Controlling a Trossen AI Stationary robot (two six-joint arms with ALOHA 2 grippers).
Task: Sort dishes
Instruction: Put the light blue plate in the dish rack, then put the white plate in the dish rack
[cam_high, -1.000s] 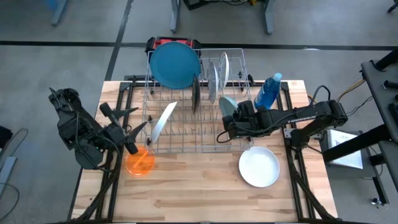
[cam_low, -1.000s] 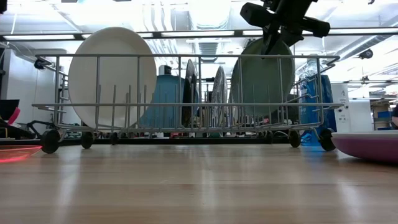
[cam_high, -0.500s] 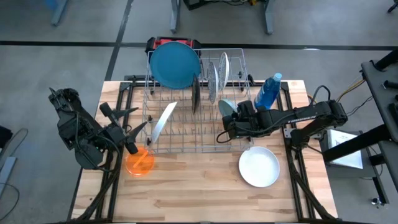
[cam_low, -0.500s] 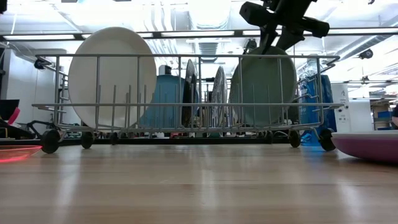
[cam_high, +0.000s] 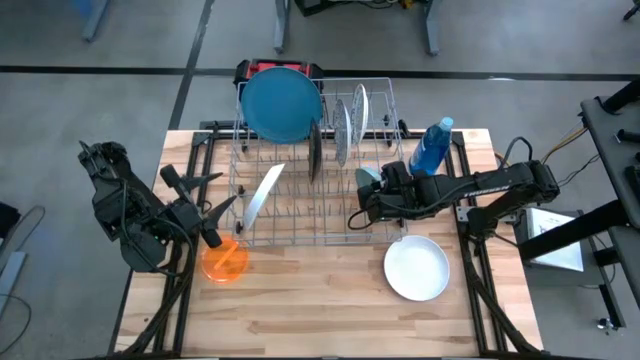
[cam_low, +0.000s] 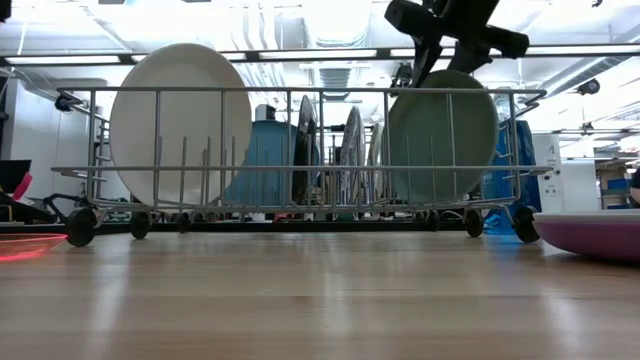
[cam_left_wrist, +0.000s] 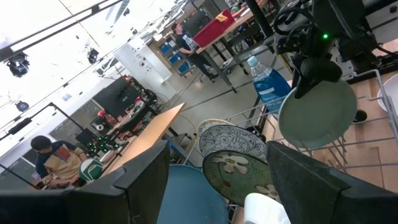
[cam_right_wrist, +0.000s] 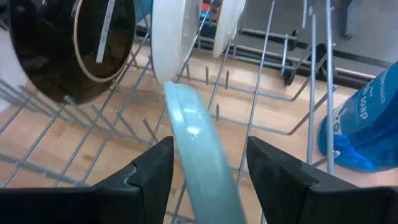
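Observation:
A wire rack (cam_high: 315, 165) holds dishes on edge: a large blue plate (cam_high: 282, 103), a leaning white plate (cam_high: 262, 195), a black plate (cam_high: 315, 150), a patterned plate (cam_high: 342, 130) and a teal-green plate (cam_low: 443, 135). My right gripper (cam_right_wrist: 208, 155) stands open over the teal-green plate (cam_right_wrist: 199, 155), one finger on each side of its top rim with a gap on both sides. The plate's lower edge sits between the rack's wires. My left gripper (cam_high: 205, 205) waits open at the table's left, pointing level toward the rack.
A small orange plate (cam_high: 225, 262) lies flat on the table near the rack's left corner. A white plate (cam_high: 417, 268) lies flat near the rack's right corner. A blue bottle (cam_high: 431, 147) stands just right of the rack. People sit in the room beyond.
My right gripper has opened and let go of the teal-green plate while staying in place. The plate has sunk a little into the rack and shifted toward the table's right edge, where it now stands on its own.

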